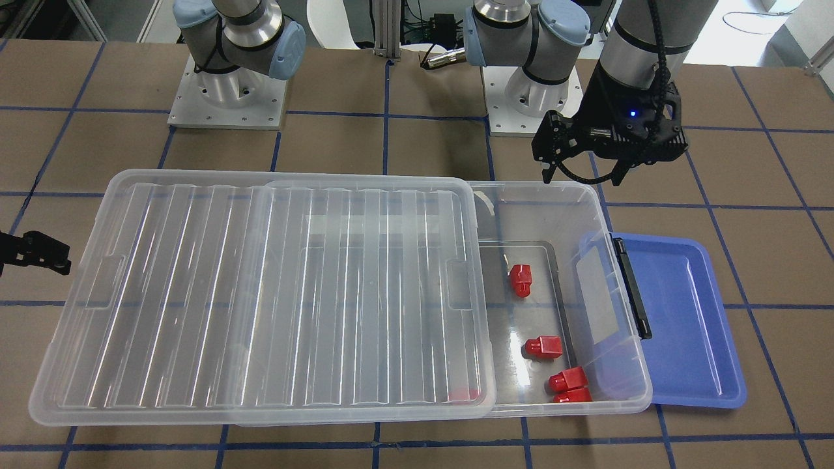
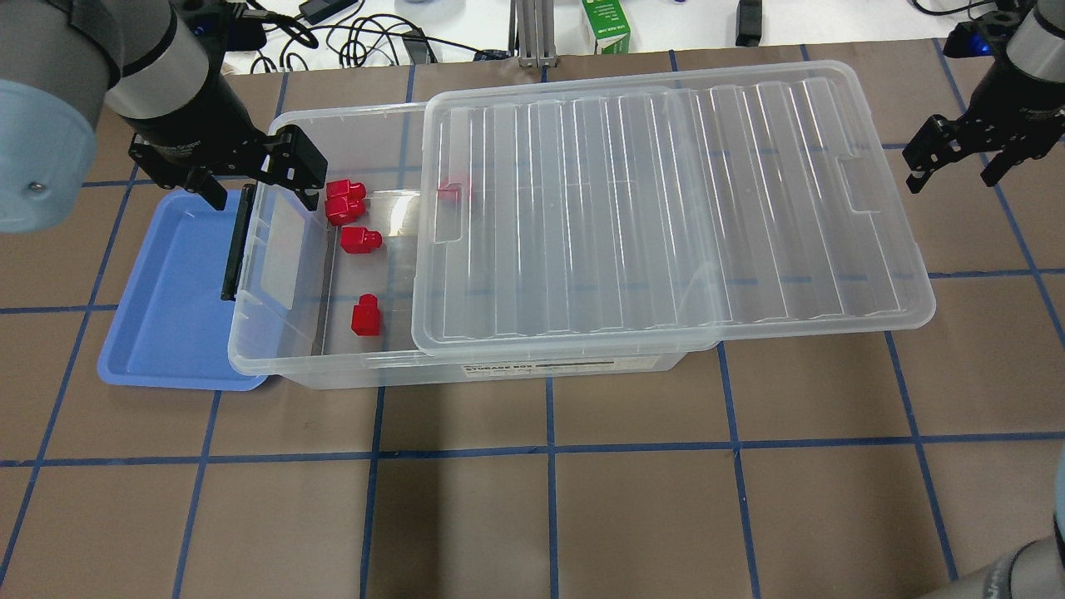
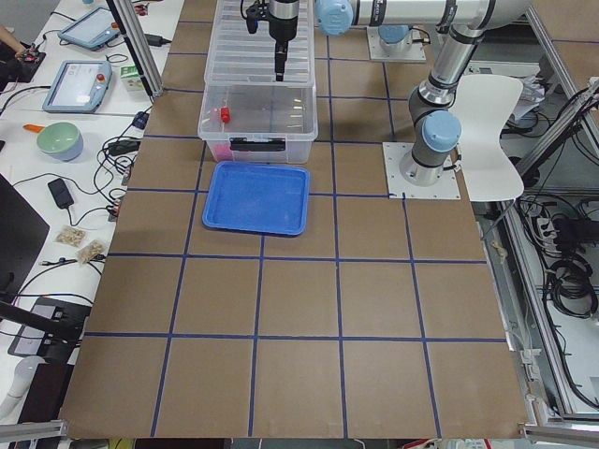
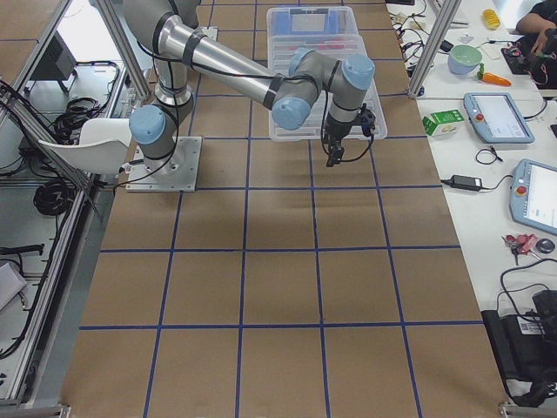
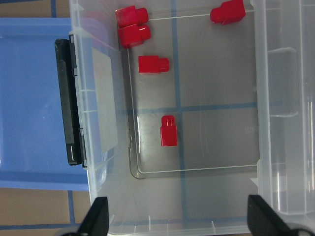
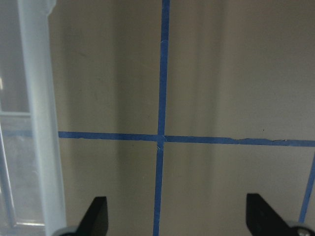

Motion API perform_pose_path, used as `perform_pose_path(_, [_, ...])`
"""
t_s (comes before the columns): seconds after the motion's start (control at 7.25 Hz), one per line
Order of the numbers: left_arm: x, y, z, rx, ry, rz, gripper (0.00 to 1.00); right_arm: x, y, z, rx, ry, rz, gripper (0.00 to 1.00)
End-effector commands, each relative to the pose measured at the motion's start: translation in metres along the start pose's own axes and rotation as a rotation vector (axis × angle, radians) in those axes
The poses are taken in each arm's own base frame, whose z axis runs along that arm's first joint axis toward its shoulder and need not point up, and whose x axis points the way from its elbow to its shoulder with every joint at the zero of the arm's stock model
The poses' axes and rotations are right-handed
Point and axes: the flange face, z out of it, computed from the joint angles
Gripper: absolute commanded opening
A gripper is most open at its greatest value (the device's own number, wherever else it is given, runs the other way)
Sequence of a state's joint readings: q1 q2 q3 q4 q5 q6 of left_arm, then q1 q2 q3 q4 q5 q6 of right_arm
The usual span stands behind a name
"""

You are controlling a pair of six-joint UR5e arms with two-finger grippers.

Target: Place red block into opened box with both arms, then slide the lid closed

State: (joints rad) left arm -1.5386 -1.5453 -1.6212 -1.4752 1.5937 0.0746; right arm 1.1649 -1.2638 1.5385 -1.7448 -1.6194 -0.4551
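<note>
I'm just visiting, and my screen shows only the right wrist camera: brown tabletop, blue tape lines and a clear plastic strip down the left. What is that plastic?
Observer: It is the short end of the lid, which covers most of the box and overhangs it on your side.
Visitor: Is anything inside the box?
Observer: Five red blocks: four in the uncovered end and one under the lid's edge.
Visitor: And the other arm?
Observer: The left gripper hangs above the box's uncovered end, near the black bar, fingers apart and holding nothing.
</note>
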Motion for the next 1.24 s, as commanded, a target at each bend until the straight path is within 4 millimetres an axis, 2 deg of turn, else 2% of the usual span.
perform_pose_path(0.0, [-0.003, -0.001, -0.004, 0.0, 0.001, -0.006, 1.0, -0.005, 0.0, 0.011, -0.019, -0.01, -0.005, 1.0])
perform_pose_path(0.28, [-0.007, -0.002, -0.005, 0.0, 0.002, -0.015, 1.0, -0.013, -0.001, 0.009, -0.015, -0.01, -0.017, 1.0])
perform_pose_path(0.83, [-0.008, -0.003, -0.006, 0.003, 0.0, -0.016, 1.0, -0.045, -0.009, 0.01, -0.005, -0.032, -0.058, 1.0])
perform_pose_path(1.1, [-0.009, -0.003, -0.006, 0.002, -0.003, -0.016, 1.0, -0.082, -0.014, 0.009, -0.006, -0.025, -0.107, 1.0])
